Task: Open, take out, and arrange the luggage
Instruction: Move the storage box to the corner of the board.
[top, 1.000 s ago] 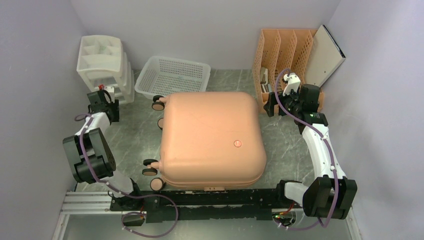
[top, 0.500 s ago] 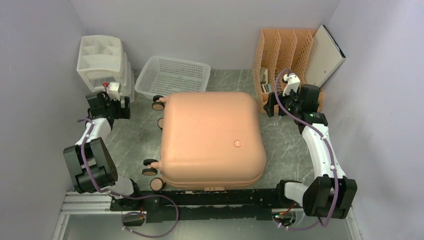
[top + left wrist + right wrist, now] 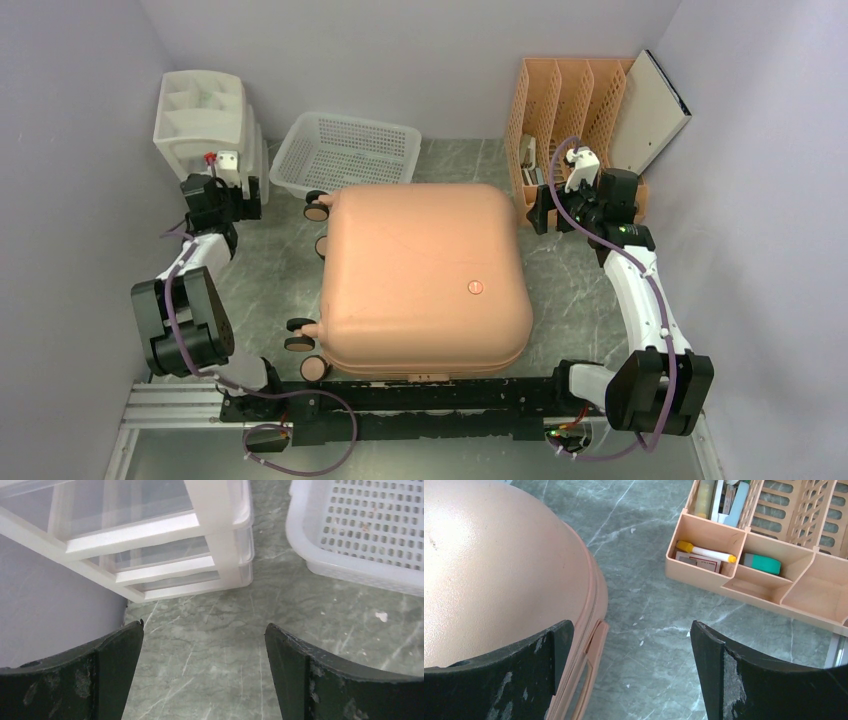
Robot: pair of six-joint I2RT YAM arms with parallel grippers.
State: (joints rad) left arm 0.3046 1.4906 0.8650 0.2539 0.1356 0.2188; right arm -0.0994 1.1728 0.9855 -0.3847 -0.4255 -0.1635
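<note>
The salmon-pink luggage (image 3: 425,275) lies flat and closed in the middle of the table, wheels to the left and round logo facing up. In the right wrist view its rounded shell (image 3: 494,575) and side handle (image 3: 591,660) show at the left. My right gripper (image 3: 541,211) (image 3: 631,625) hovers open at the luggage's back right corner, its left finger over the shell's edge, nothing between its fingers. My left gripper (image 3: 243,198) (image 3: 204,627) is open over bare table, left of the wheels, and holds nothing.
A white drawer unit (image 3: 205,120) (image 3: 150,545) stands at the back left, close ahead of the left gripper. A white perforated basket (image 3: 345,150) (image 3: 365,535) sits behind the luggage. An orange file rack (image 3: 570,110) (image 3: 764,545) with pens and a grey board (image 3: 650,110) stand at the back right.
My left gripper has swung to the right and a little toward the back, by the drawer unit, and its jaws have opened wider. The right arm and the luggage have not moved.
</note>
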